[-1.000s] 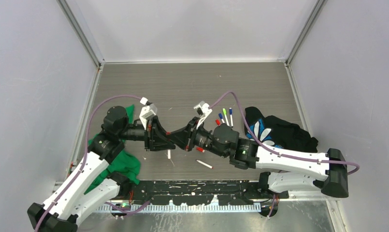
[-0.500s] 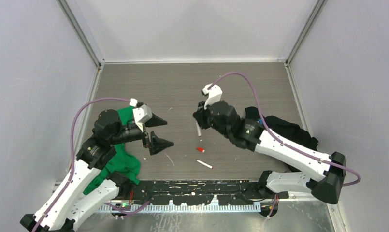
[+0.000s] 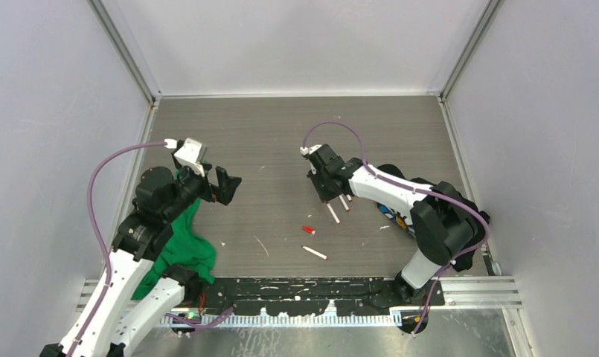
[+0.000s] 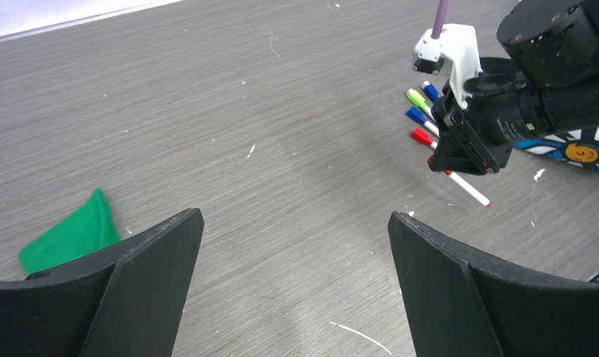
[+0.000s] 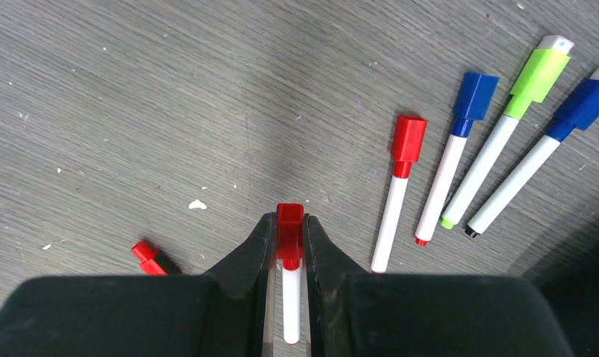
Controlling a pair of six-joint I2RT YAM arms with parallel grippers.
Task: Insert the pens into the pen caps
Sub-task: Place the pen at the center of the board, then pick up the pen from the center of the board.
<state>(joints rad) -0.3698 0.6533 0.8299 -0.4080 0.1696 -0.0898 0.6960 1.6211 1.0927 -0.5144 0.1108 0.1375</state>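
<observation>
1. The left hand [image 3: 225, 186] hangs over the counter's [image 3: 281, 134] left side, jaws wide apart and empty, just beside a green cloth [image 3: 183, 251].
2. Toward the front edge, mid-counter, lie a loose red cap [image 3: 308, 230] and, nearer that edge, a bare pen [image 3: 315, 253], apart from each other.
3. The right hand [image 5: 289, 219] is clamped on a red pen [image 5: 289, 297] at its cap, low over the counter, right of centre.
4. Just right of it, four pens [image 5: 446, 171] lie capped in a fan: red, blue, green, blue.
5. Risks: released this close, the red pen could roll into the fan and scatter it. The small cap may skid away if pinched off-centre.
6. No writing is readable. The dark cloth [image 4: 579, 152] near the right edge shows only a smiley and petals.
</observation>
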